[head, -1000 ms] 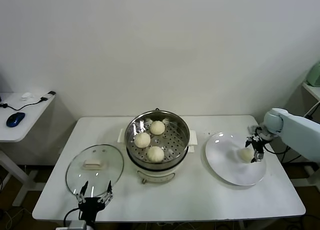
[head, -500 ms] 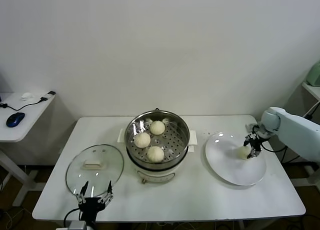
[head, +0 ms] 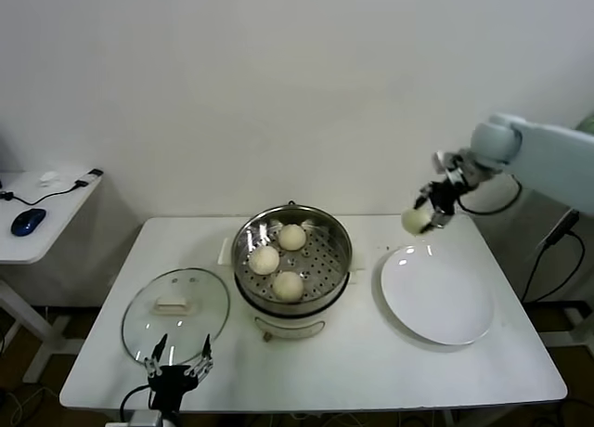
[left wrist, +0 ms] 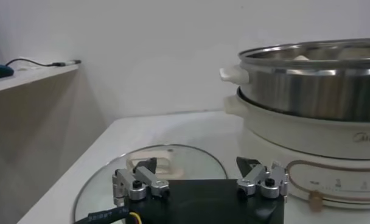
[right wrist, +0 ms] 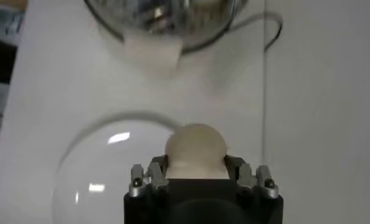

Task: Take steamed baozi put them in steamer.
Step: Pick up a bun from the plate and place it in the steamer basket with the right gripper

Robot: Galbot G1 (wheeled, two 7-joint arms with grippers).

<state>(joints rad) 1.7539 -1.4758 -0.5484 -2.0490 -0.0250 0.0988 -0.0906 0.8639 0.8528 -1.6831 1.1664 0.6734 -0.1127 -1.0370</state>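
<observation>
Three baozi [head: 288, 285] are already sitting in the steamer [head: 338, 260]. The right hand [head: 429, 211] is gripping the fourth bun [head: 414, 221] aloft, at the steamer's two o'clock; only its placement remains.

The steamer [head: 292, 253] is shiny polished steel with a perforated floor that mirrors the light; its pot base [head: 293, 320] looks like smooth cream plastic. The buns [head: 289, 285] inside are matt, smooth dough, as is the bun [head: 415, 221] between the right gripper's [head: 429, 210] black fingertips. The plate [head: 437, 295] is glossy white, with bright glints. The lid [head: 176, 315] is clear glass with a thin metal rim. The bench [head: 371, 371] is matt white and smooth. The left gripper [left wrist: 200, 184] has black-tipped metal fingers [left wrist: 261, 180] on a black matt body.
</observation>
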